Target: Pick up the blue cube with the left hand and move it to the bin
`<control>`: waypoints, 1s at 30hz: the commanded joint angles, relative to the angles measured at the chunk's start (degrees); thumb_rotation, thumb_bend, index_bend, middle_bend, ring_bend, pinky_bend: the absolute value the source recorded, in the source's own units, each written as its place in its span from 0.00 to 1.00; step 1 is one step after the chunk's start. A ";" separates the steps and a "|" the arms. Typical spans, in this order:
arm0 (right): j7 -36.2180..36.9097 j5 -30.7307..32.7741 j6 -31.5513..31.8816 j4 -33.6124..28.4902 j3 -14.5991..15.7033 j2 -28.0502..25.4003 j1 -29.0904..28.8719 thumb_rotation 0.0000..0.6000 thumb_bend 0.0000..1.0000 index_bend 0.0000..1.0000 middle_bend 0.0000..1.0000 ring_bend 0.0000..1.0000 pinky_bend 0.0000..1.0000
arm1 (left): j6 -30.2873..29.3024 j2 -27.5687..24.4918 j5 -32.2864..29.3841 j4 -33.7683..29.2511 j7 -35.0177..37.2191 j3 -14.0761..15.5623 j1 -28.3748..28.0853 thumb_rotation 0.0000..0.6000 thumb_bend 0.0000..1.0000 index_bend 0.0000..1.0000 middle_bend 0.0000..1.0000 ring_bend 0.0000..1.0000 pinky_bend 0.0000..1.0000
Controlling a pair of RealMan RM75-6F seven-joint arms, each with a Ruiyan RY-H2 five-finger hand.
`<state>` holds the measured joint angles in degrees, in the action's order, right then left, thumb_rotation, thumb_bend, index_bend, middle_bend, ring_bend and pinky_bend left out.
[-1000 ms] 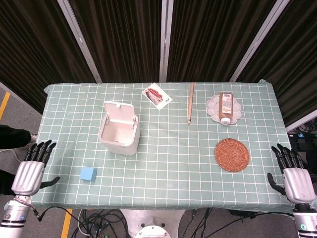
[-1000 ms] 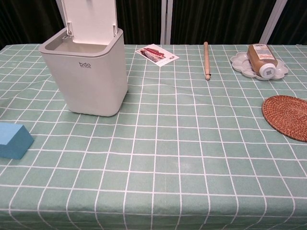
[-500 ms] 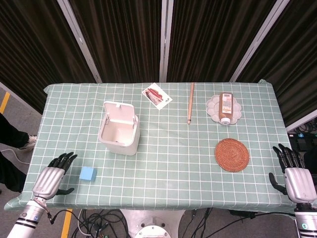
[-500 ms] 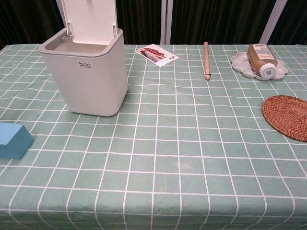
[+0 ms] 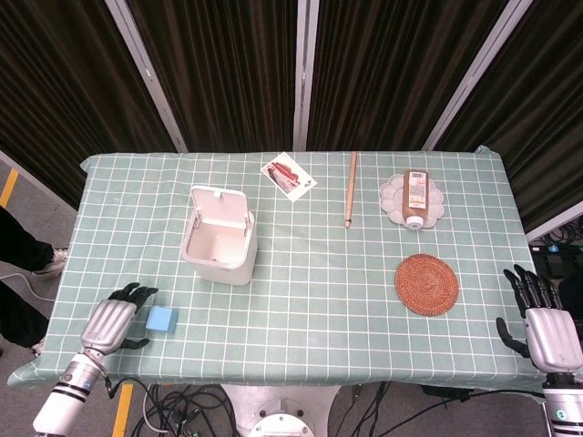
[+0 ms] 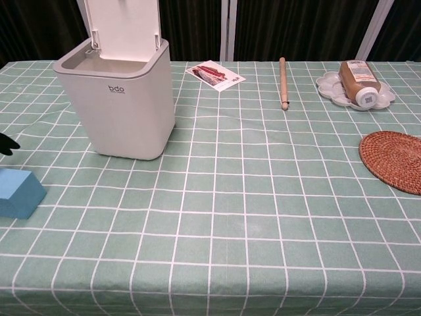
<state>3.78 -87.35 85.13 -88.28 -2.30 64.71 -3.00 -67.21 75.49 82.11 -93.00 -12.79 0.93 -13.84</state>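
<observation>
The blue cube (image 5: 162,319) lies on the green checked table near its front left corner; the chest view shows the blue cube (image 6: 18,192) at the left edge. My left hand (image 5: 114,319) hovers just left of the cube, fingers spread and holding nothing; only dark fingertips (image 6: 8,143) enter the chest view. The white bin (image 5: 219,236) stands behind and to the right of the cube, lid flipped up, and in the chest view the bin (image 6: 120,105) is open at the top. My right hand (image 5: 542,326) is open beyond the table's right front corner.
A woven round coaster (image 5: 427,284) lies at the right. A brown bottle on a white dish (image 5: 414,197), a wooden stick (image 5: 351,188) and a picture card (image 5: 289,175) lie toward the back. Cables hang below the front edge.
My left hand has moved rightward from above the table's left edge to just beside the blue cube. The right hand stays nearly still.
</observation>
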 commanded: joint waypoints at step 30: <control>0.27 0.43 -0.16 0.26 -0.21 -0.04 0.00 1.00 0.34 0.00 0.00 0.00 0.00 | -8.51 -0.33 2.07 -2.16 -0.83 -3.59 -0.70 1.00 0.29 0.57 0.60 0.51 0.66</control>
<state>4.04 -86.92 84.97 -88.02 -2.50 64.67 -3.00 -73.66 76.96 84.03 -93.27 -12.64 -1.24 -15.00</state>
